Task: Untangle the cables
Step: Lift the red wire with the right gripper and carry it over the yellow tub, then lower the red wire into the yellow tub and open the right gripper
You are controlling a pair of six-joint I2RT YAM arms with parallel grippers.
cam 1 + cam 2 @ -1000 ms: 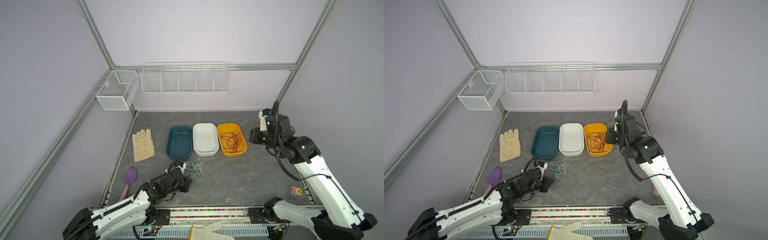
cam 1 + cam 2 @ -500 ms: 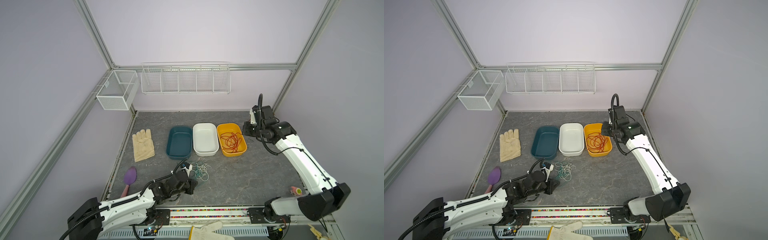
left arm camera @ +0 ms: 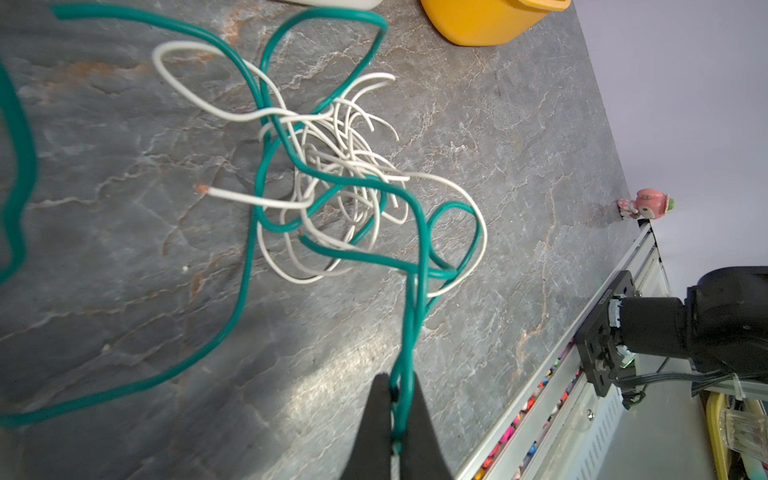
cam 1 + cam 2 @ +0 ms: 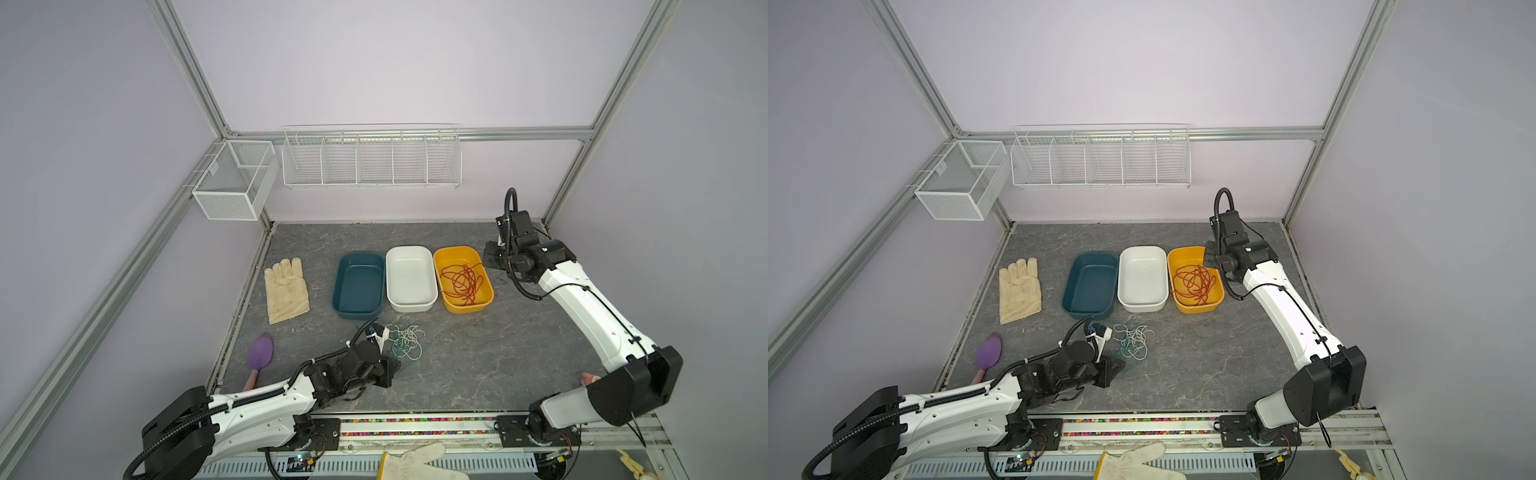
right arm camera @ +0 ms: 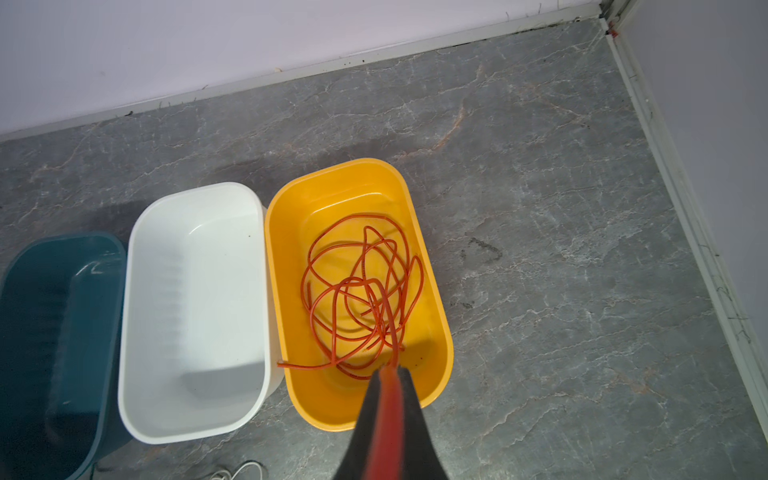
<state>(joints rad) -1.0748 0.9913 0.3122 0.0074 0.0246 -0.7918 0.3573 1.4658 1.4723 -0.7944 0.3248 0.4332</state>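
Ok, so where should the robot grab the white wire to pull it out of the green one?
Probably its loose end with the bare copper tip. That straight bit of the white wire pokes out of the knot over bare table, past the green wire's tight loop. Come from above on that open side, jaws across it.

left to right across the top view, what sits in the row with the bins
glove → teal bin → white bin → yellow bin with the red cable in it
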